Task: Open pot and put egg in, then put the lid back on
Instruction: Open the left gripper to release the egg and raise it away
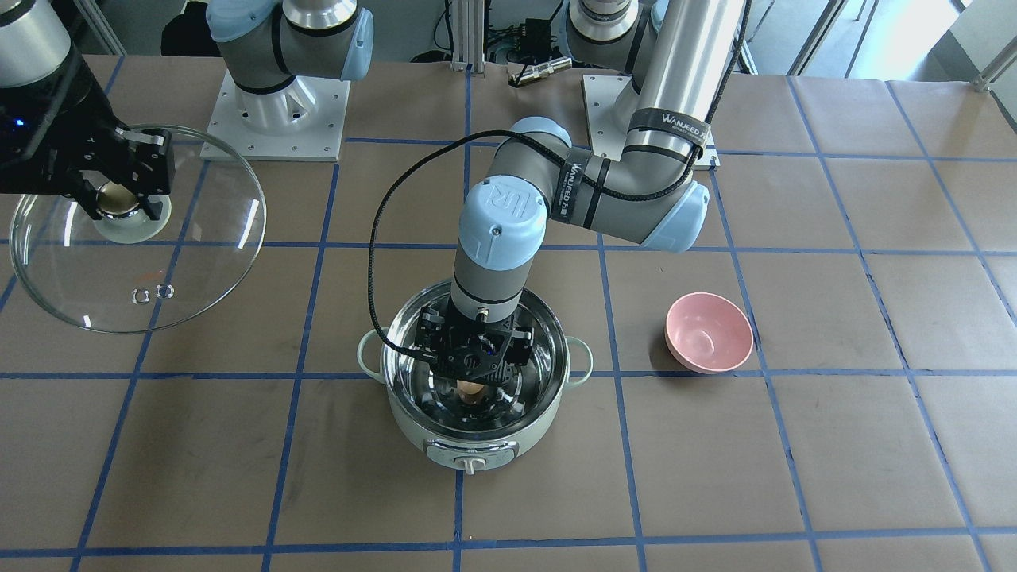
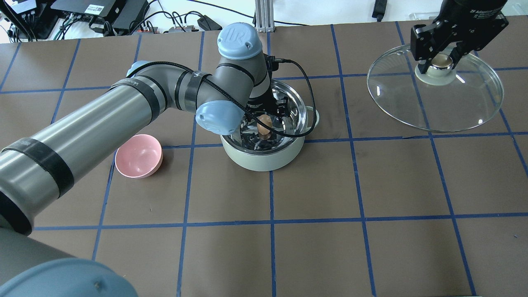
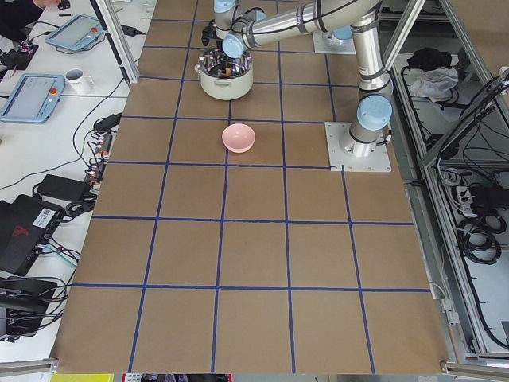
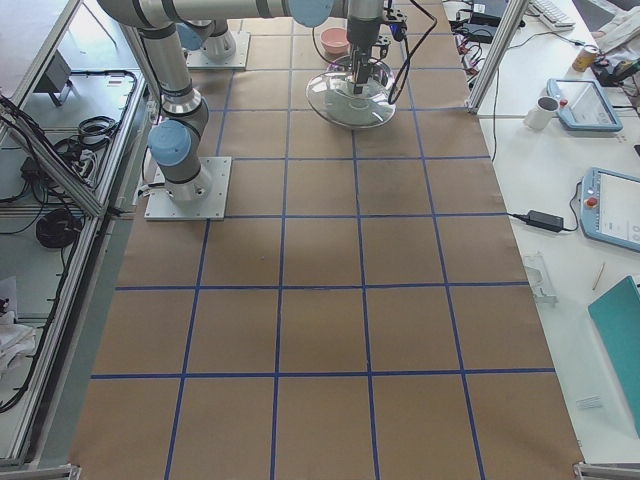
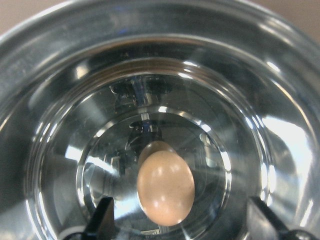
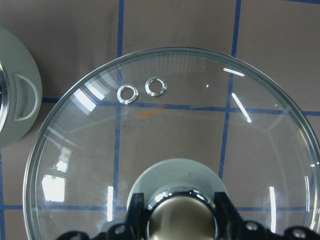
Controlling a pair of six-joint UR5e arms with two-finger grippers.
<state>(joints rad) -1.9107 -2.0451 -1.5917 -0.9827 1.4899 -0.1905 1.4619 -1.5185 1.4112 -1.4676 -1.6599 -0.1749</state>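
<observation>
I see the egg (image 5: 165, 186) lying on the steel floor of the pot (image 1: 477, 445), centred between the spread fingers (image 5: 104, 221) of my left claw (image 5: 181, 222), touching neither. My right claw (image 2: 438, 62) grips the lid (image 2: 445, 103) by its knob (image 6: 181, 218), held well aside above the surface (image 2: 313, 185).

Pink bowl (image 2: 138, 156), mouth up, at nine o'clock from the middle of the overhead view, right by a crossing of the blue tape lines (image 2: 271, 222). Those lines cut the brown paper worktop (image 2: 404, 255) into big squares. In the view from the left end, off the worktop's edge at ten o'clock, a white mug (image 3: 76, 78) stands between two grey teach pendants (image 3: 30, 97). A black power brick (image 3: 57, 187) with cables lies at nine o'clock.
</observation>
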